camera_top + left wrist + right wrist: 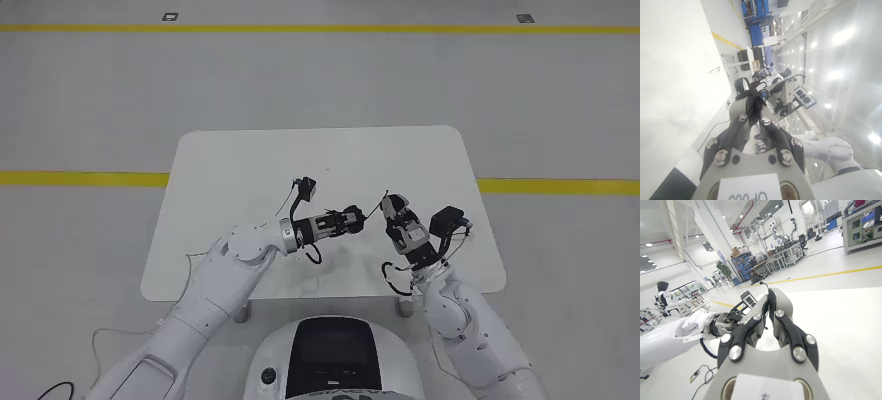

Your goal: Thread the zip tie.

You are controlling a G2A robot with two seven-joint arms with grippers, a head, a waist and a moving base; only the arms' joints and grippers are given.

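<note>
Zip tie point(768, 289) is held in the air above the white table point(250, 170), a little toward 3 o'clock of its middle in the top view, and it is gripped from both sides. The right gripper point(769, 298) is pressed together on the thin black strap. A short curved length with a small block at its end stands out beyond the fingertips, and a thin end hangs out below the pads. The left gripper point(753, 108) is likewise clamped shut on a dark strip that sticks out past its tips; this is judged to be the same tie's other end, though its shape is blurred there. In the top view the left gripper point(355, 218) is pointed toward 3 o'clock and the right gripper point(393, 210) toward 11 o'clock, tip close to tip, with a fine black line between them. Pick-up is thus judged done. No closed loop can be made out, so the passing of the tail through the head is judged still open; whether it is begun cannot be told.
</note>
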